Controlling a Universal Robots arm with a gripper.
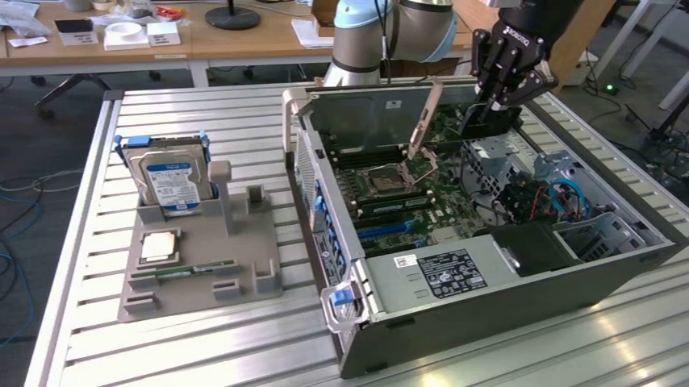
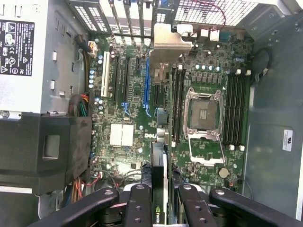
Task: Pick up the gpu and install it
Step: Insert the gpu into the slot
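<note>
step: install, mid-carry by my read | claw [image 1: 504,93]: closed on gpu [image 2: 159,182], edge-on | gpu: above case [image 1: 603,270] far end, unseated | next: needs edge squared over slot [image 2: 147,85]

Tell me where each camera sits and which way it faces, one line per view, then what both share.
Exterior view: off the arm, raised above the slatted table, looking down into the open computer case; the arm and gripper show over the case.
Wrist view: on the wrist, looking straight down at the motherboard; two fingers clamp the gpu edge-on.
Shared: the motherboard, its CPU socket and the held gpu.
</note>
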